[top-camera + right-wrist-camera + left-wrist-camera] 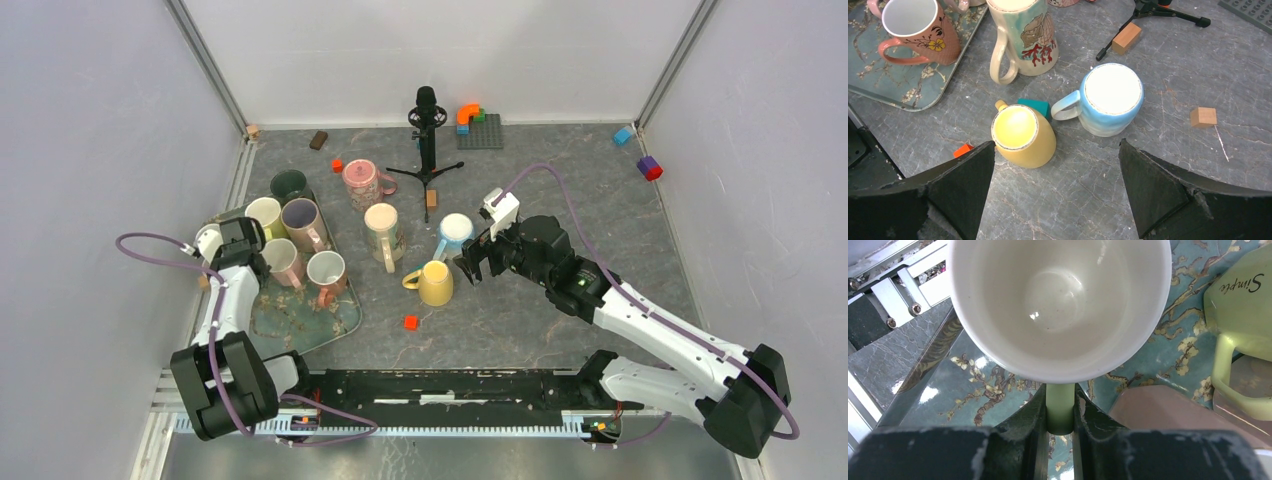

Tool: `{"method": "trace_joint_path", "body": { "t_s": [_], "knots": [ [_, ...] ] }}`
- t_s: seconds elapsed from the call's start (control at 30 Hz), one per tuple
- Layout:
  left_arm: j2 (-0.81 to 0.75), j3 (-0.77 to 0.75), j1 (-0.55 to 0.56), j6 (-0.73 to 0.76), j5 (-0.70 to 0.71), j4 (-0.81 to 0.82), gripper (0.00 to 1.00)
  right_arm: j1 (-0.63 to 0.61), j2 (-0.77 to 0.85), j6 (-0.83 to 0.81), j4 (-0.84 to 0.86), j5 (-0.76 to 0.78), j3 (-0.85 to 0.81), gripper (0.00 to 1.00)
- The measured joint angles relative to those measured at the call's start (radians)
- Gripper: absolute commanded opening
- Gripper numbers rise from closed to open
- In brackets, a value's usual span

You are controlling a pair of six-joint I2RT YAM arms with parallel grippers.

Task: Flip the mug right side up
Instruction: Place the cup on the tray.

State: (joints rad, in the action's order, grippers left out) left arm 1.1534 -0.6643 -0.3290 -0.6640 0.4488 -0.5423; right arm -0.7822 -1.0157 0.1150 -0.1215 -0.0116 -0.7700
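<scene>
My left gripper (1060, 396) pinches the white mug (1058, 305) by its handle (1060, 415) over the tray (998, 390), mouth toward my wrist and probably near upright, while my right gripper (1056, 145) hangs spread wide above the yellow mug (1023, 137), well apart.

Script word "Simple" on side of pale green mug (1243, 305).

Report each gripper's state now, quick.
Left gripper: closed on the handle of the white mug.
Right gripper: open, holding nothing.
</scene>
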Motion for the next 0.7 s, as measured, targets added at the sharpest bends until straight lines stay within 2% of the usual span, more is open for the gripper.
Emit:
{"method": "trace_joint_path", "body": {
  "t_s": [0.4, 0.7],
  "knots": [
    [0.000, 0.000, -0.025, 0.000, -0.018, 0.001, 0.03, 0.000, -0.004, 0.000, 0.000, -0.015, 0.000, 0.98],
    [0.009, 0.000, -0.046, 0.000, -0.036, 0.012, 0.21, 0.000, -0.014, 0.000, 0.000, -0.023, 0.000, 0.98]
  ]
}}
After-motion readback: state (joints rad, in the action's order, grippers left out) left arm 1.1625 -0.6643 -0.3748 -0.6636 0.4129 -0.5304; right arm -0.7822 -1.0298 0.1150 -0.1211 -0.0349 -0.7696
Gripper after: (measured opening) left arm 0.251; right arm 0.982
